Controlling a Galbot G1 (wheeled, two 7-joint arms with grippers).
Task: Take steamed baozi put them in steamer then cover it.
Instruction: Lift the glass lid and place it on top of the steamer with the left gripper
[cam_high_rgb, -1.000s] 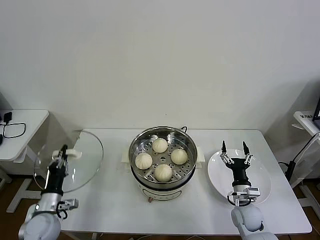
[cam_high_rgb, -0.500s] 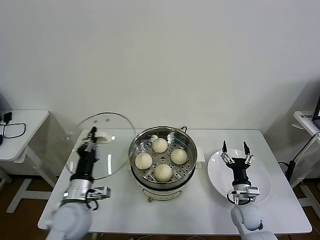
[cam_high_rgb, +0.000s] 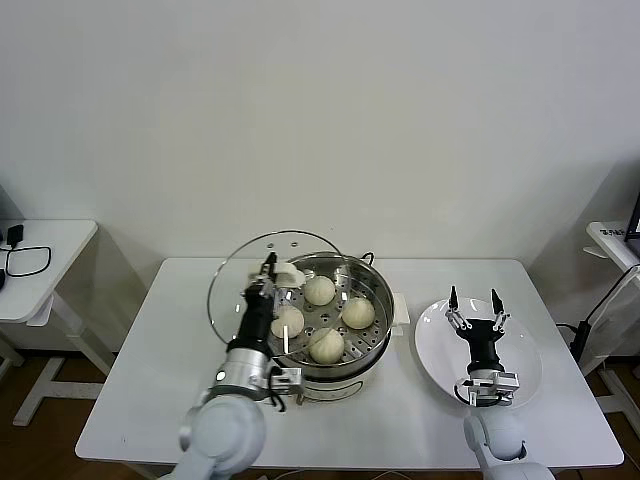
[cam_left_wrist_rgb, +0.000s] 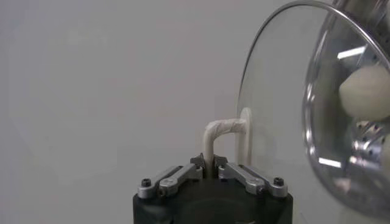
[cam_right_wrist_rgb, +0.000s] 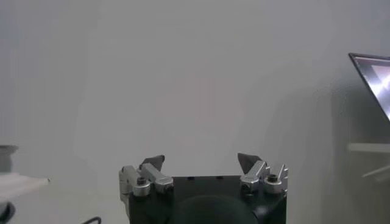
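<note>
The steamer (cam_high_rgb: 372, 285) stands mid-table on its white base. Several cream baozi (cam_high_rgb: 359, 312) lie on its perforated tray. My left gripper (cam_high_rgb: 268, 268) is shut on the whitish handle (cam_left_wrist_rgb: 214, 137) of the glass cover (cam_high_rgb: 240, 285). It holds the cover tilted on edge in the air, overlapping the steamer's left rim. The left wrist view shows the cover (cam_left_wrist_rgb: 268, 97) edge-on with baozi (cam_left_wrist_rgb: 364, 91) behind the glass. My right gripper (cam_high_rgb: 471, 297) is open and empty, pointing up over the white plate (cam_high_rgb: 515, 385). It also shows in the right wrist view (cam_right_wrist_rgb: 201, 163).
A low side table (cam_high_rgb: 40, 265) with a black cable stands off the left edge. More furniture (cam_high_rgb: 612, 245) stands at the far right. The white wall runs behind the table's back edge.
My left arm has swung the cover rightward from beyond the table's left edge to the steamer's left rim. The right gripper has stayed over the plate.
</note>
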